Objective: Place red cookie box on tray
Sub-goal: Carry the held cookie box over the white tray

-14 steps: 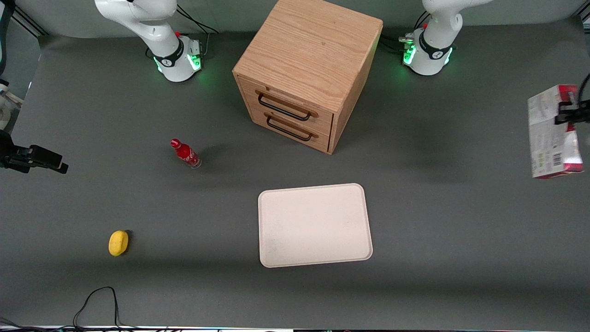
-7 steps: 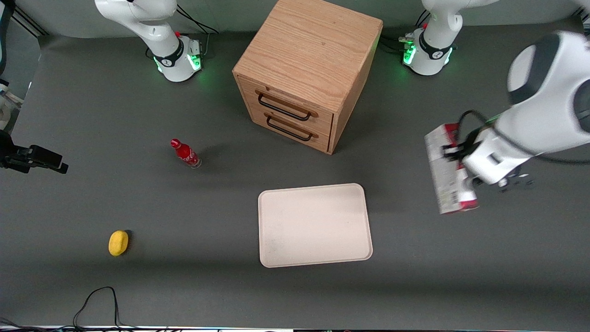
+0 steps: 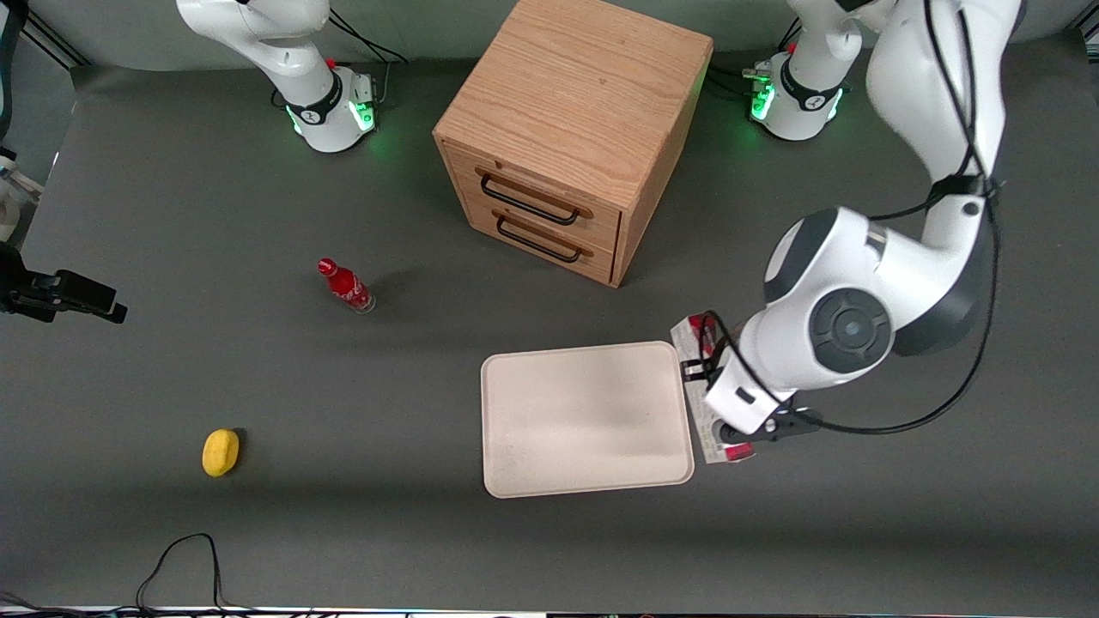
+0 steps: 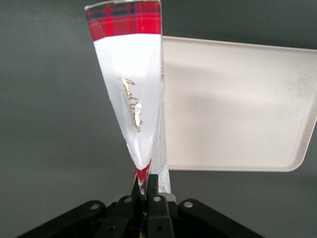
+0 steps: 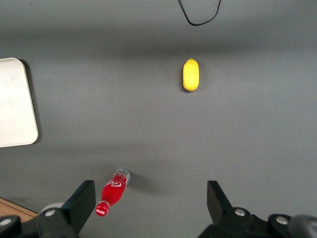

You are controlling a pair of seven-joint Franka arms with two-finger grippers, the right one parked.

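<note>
The red cookie box hangs edge-on in my left gripper, which is shut on its red end. The box is held above the table right beside the tray's short edge, on the side toward the working arm's end. The tray is cream-white, lies flat and has nothing on it. In the left wrist view the box points away from the gripper, showing its tartan red end and white narrow side, with the tray beside it. The tray's corner also shows in the right wrist view.
A wooden drawer cabinet stands farther from the front camera than the tray. A small red cola bottle and a yellow lemon-like object lie toward the parked arm's end. A black cable lies near the front edge.
My left gripper has carried the box from the working arm's end of the table toward the tray and nearer to the front camera. The box now sits beside the tray's edge.
</note>
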